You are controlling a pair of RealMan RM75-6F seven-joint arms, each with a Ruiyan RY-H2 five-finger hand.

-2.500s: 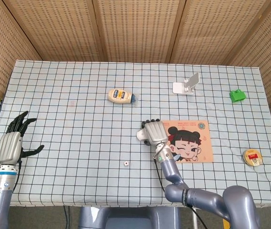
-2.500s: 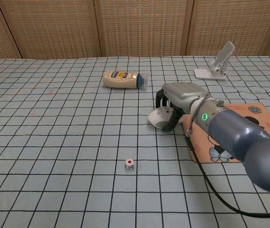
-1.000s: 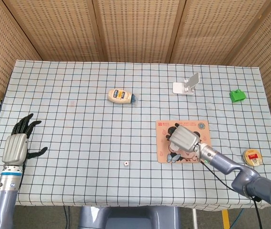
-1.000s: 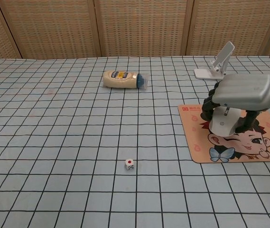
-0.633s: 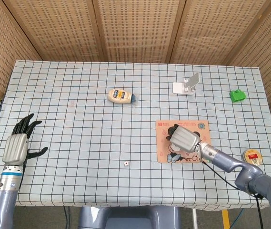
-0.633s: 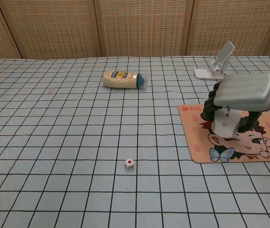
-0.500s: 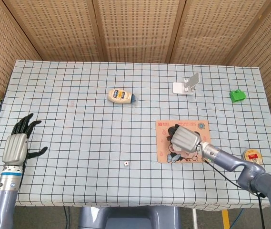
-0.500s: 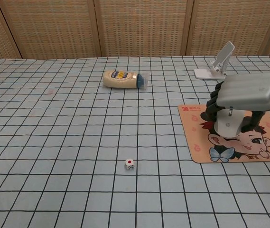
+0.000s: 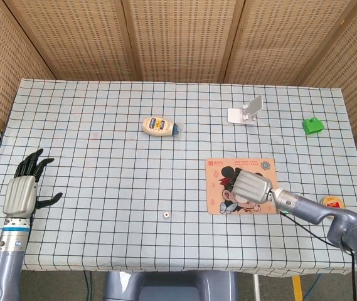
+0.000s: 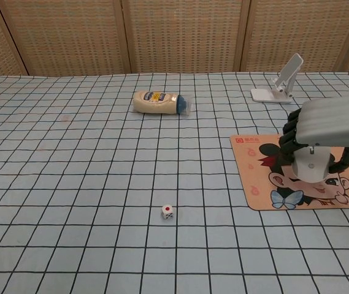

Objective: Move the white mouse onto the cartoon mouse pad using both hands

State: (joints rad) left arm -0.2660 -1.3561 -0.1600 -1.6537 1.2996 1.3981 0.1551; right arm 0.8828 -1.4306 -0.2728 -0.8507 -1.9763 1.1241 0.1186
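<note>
The white mouse [image 10: 312, 165] sits on the cartoon mouse pad [image 10: 255, 184], under my right hand [image 10: 333, 125]. That hand's fingers [image 10: 291, 138] curl down around the mouse's sides. In the head view the right hand [image 9: 251, 185] covers the mouse over the middle of the pad [image 9: 216, 169]. My left hand [image 9: 20, 188] is far off at the table's left edge, fingers spread, holding nothing. It does not show in the chest view.
A sauce bottle [image 9: 160, 126] lies on its side mid-table. A white phone stand [image 9: 246, 111] stands behind the pad. A small die [image 9: 165, 215] lies left of the pad. A green block [image 9: 312, 125] and a round tin [image 9: 332, 204] are at the right.
My right hand has slid the mouse rightward, from the bare cloth left of the pad onto the pad and then toward its middle. The left hand has barely moved.
</note>
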